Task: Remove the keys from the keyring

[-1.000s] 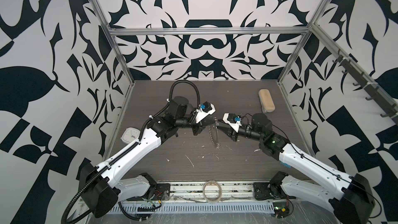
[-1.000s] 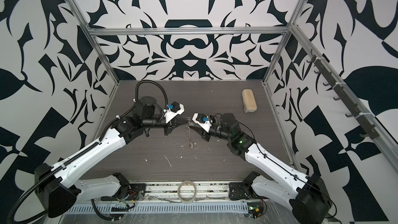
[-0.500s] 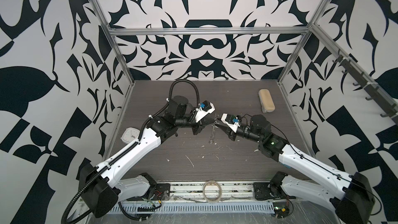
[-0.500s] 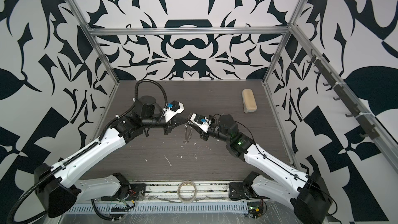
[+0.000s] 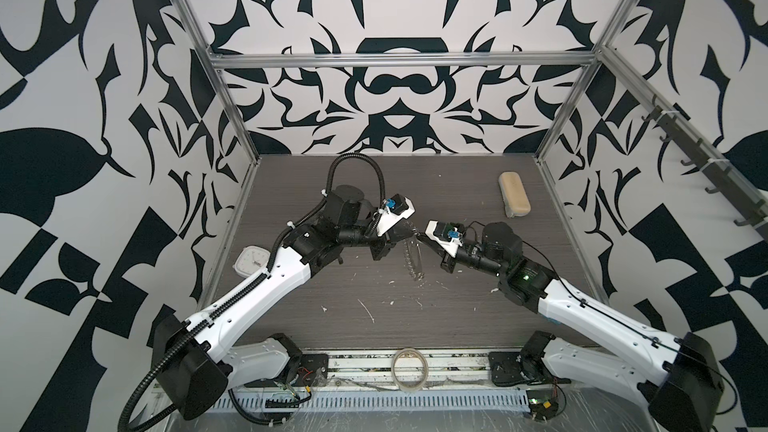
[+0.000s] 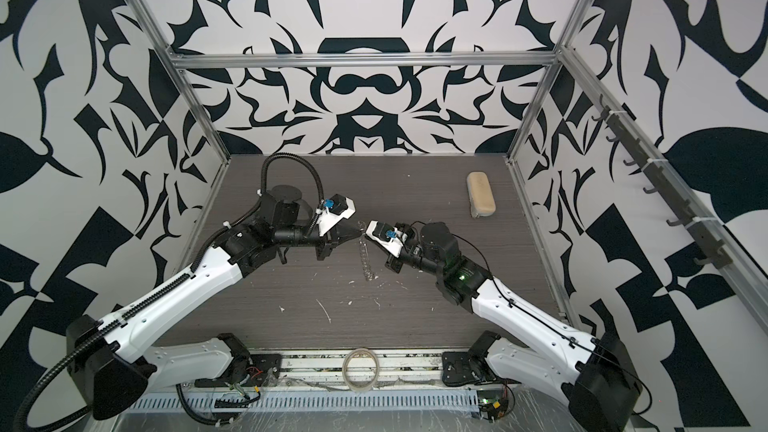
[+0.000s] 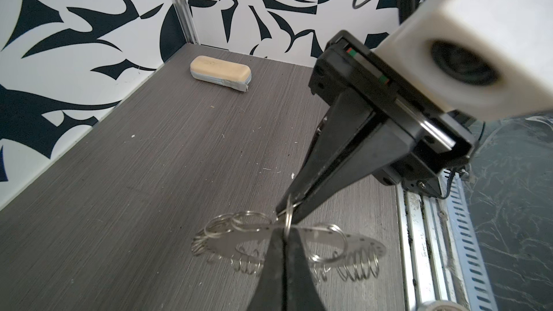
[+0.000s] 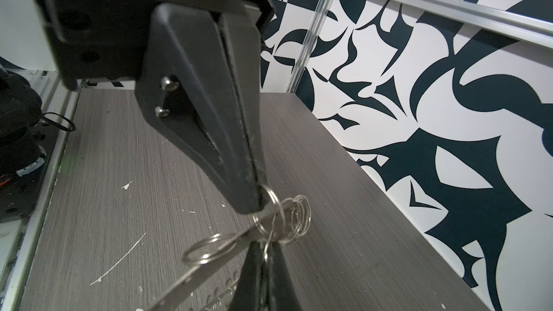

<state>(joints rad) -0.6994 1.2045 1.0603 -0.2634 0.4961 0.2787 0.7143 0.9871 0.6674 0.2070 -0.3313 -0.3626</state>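
The keyring (image 5: pixel 412 260) is a flat grey disc fringed with wire loops. It hangs edge-on above the table in both top views (image 6: pixel 365 261). My left gripper (image 5: pixel 409 231) is shut on a small wire loop at the disc's upper rim. My right gripper (image 5: pixel 418 237) meets it tip to tip and is shut on a loop at the same spot. The left wrist view shows the disc (image 7: pixel 363 242), my left gripper (image 7: pixel 284 233) and the right gripper (image 7: pixel 288 204). The right wrist view shows the disc (image 8: pixel 185 284), my right gripper (image 8: pixel 265 245) and the left gripper (image 8: pixel 256 203). The keys are out of view.
A beige oblong block (image 5: pixel 514 199) lies at the back right of the table (image 5: pixel 457 326). A small white square device (image 5: pixel 250 261) sits by the left wall. White scraps (image 5: pixel 368 310) litter the middle. A translucent tape roll (image 5: pixel 409 374) lies on the front rail.
My right gripper has moved left to the top of the keyring and shut on a loop there. The left gripper has kept its hold, almost still.
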